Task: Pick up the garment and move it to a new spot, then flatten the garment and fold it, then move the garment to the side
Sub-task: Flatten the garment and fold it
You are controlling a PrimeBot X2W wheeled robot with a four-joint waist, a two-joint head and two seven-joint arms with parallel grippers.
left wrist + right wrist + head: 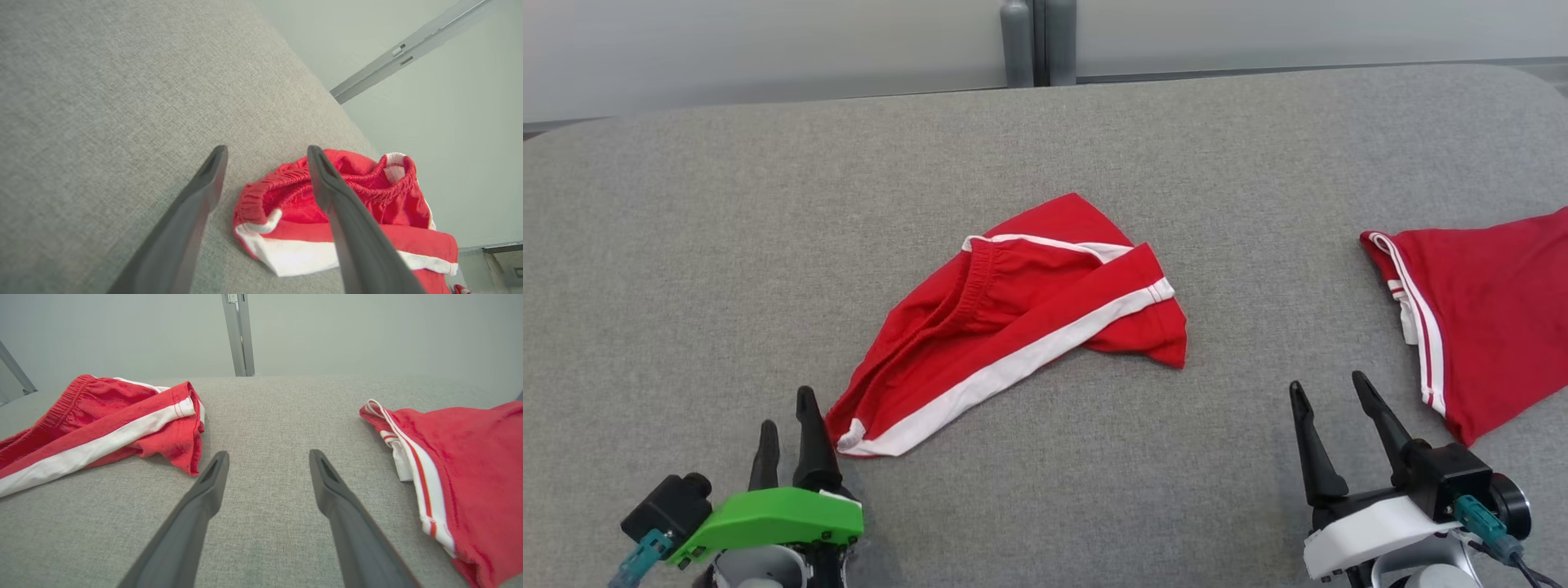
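Head view: shorts [1013, 327]; second garment [1494, 310] right

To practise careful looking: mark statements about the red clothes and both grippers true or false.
The crumpled red shorts with a white side stripe lie on the grey fabric surface. True.
The left gripper is shut on the shorts. False: it is open, holding nothing.
A second red garment with white trim lies to the robot's right. True.
The right gripper grips that second garment. False: it is open, apart from it.
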